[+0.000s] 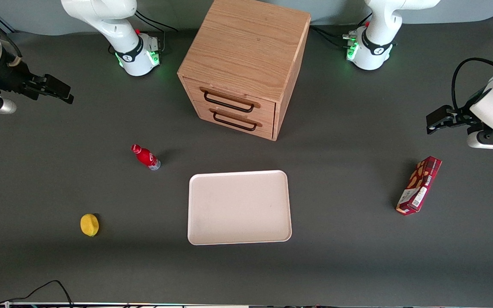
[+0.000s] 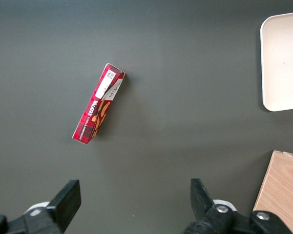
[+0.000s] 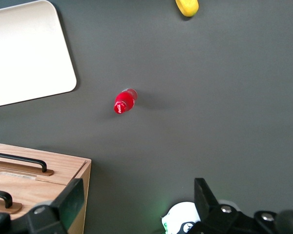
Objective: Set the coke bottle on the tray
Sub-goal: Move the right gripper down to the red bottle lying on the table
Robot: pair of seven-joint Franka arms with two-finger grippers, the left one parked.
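Note:
The coke bottle (image 1: 146, 157), small and red with a clear base, stands on the dark table beside the tray, farther from the front camera than the tray's near corner; it also shows in the right wrist view (image 3: 124, 101). The cream-white tray (image 1: 239, 207) lies flat and bare in front of the drawer cabinet, and part of it shows in the right wrist view (image 3: 24, 53). My gripper (image 1: 67, 95) hovers open and empty at the working arm's end of the table, well apart from the bottle and higher; its fingers stand wide apart in the right wrist view (image 3: 136, 200).
A wooden two-drawer cabinet (image 1: 246, 64) stands farther from the front camera than the tray. A yellow lemon (image 1: 89, 224) lies nearer the front camera than the bottle. A dark red snack box (image 1: 419, 185) lies toward the parked arm's end.

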